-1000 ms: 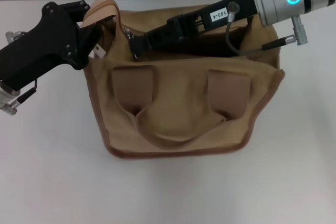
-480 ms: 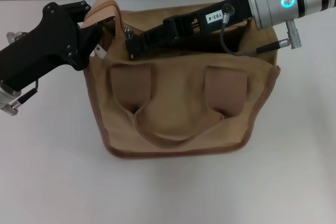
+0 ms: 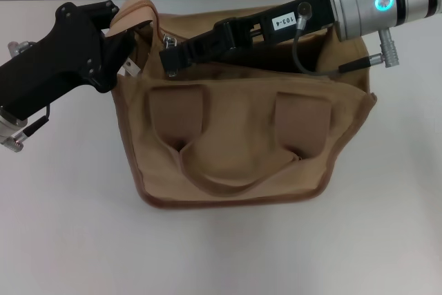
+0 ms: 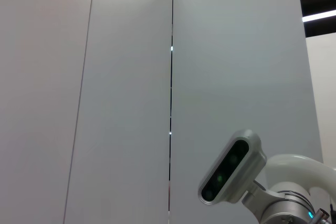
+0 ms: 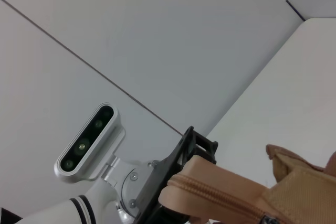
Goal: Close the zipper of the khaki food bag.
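Now, from the head view: my right gripper has slid left along the top of the bag compared with a second ago, and its tip now sits close to the far-left corner. I judge the zipper is not being drawn yet. I cannot tell from here whether this gripper's fingers are pressed together on the pull tab; the tip is dark against the shadowed opening. A dark gap in the bag's mouth shows under my right arm, toward the right end. My left gripper has not moved; it sits at the far-left corner, clamped on the tan tab at the zipper's end, holding the bag steady. The bag stands on the tabletop, its near handle drooping down the front.

The left wrist view shows only wall panels and my right arm's wrist camera; nothing of the bag.

The right wrist view looks back along the bag's top edge: the zipper teeth run across the tan fabric, with my left gripper dark behind it. The slider itself is cut off at the frame's edge, so how much remains open is unclear.
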`<state>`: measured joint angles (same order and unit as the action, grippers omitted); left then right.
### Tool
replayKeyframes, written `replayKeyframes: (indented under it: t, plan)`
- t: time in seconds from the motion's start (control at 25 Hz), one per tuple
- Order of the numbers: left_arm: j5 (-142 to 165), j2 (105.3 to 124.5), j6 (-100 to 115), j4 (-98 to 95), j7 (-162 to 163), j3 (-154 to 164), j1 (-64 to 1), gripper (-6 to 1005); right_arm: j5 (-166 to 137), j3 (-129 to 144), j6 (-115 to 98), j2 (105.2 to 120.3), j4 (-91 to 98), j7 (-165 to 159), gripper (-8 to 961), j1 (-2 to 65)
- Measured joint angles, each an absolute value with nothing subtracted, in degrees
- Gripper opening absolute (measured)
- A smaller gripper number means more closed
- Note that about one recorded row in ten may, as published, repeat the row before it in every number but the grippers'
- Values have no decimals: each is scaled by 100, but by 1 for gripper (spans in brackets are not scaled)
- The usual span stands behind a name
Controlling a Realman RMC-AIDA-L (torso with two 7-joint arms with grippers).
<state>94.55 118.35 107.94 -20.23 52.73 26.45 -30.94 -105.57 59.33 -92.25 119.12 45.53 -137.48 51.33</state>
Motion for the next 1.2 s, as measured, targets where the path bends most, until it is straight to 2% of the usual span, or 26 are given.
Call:
replayKeyframes:
  t: [0.56,0.68,1.2]
  plan:
    - [9457,11839,10857,-2015,5273,2645,-3082,90,-10529,5988,-8938,11948,4271,-13681,225,5244]
    - [9456,11839,10863,-2014,5273,2645,-3083,92,-10462,6017,-8903,11953,4250,-13657,69,5242]
    - [9431,11839,10881,-2012,5273,2646,-3051,100,-10714,6030,-8860,11927,4740,-14186,12,4935]
